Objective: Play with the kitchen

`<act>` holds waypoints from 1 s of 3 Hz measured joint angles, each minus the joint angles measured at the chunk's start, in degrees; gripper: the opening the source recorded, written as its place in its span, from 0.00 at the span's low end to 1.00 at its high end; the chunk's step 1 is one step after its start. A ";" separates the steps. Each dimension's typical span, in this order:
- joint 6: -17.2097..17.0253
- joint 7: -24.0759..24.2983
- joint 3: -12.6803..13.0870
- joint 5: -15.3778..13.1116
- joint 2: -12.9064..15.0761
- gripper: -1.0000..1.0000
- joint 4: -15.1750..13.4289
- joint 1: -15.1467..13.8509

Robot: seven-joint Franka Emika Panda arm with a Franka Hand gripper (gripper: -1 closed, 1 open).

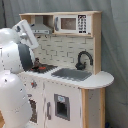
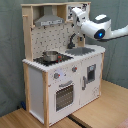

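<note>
The kitchen (image 2: 60, 75) is a white and light-wood toy with a grey hood (image 2: 50, 21), a black faucet (image 2: 75, 39), a sink (image 2: 84, 50) and a steel pot (image 2: 50, 56) on the stovetop. An oven door (image 2: 64, 95) and knobs (image 2: 56, 76) face the front. In the first exterior view the kitchen (image 1: 70, 95) shows a microwave (image 1: 70, 23), faucet (image 1: 84, 59) and sink (image 1: 72, 74). My gripper (image 2: 77, 14) is up at the top shelf, above the faucet. My arm (image 1: 17, 55) fills the first exterior view's left.
A grey curtain (image 2: 115, 65) hangs behind the kitchen. The kitchen stands on a light wooden floor (image 2: 107, 107). The rounded counter end (image 1: 102, 79) juts out at the first exterior view's right.
</note>
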 joint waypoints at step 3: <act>-9.21 -0.17 13.42 -8.03 0.36 1.00 -2.67 -0.09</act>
